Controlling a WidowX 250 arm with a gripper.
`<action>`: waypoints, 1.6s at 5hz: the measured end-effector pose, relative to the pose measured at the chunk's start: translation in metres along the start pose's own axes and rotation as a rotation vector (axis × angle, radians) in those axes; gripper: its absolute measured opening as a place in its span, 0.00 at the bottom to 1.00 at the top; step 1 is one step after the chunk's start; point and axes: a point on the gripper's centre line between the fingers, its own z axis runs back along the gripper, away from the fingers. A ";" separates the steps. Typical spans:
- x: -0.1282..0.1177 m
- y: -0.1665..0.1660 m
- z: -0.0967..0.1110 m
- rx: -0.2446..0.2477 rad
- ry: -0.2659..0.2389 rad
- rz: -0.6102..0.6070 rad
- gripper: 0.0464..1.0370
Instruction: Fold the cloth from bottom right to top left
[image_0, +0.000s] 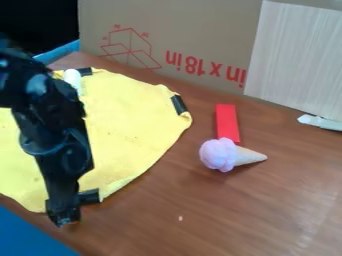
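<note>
The black gripper (63, 216) points down at the lower left, over the near edge of the yellow cloth (127, 135) and close to the table's front edge. Spread across the left part of the brown table, the cloth has a slanting right side and slightly curled edges. Black strips lie along its border: one at the right corner, one at the top, and one (89, 196) right beside the gripper at the bottom. The arm hides part of the cloth's left half. Whether the gripper touches or holds cloth cannot be told.
Right of the cloth lie a red block (227, 122) and a toy ice cream cone (220, 154). A white object (72, 79) sits at the cloth's top left. A cardboard panel (200, 30) stands behind, with a white item (320, 122) at far right.
</note>
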 end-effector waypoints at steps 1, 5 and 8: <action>0.006 0.008 -0.012 0.033 0.028 0.032 0.63; -0.014 0.005 0.011 -0.091 -0.025 -0.011 0.02; -0.024 0.112 0.009 -0.268 0.159 0.163 0.02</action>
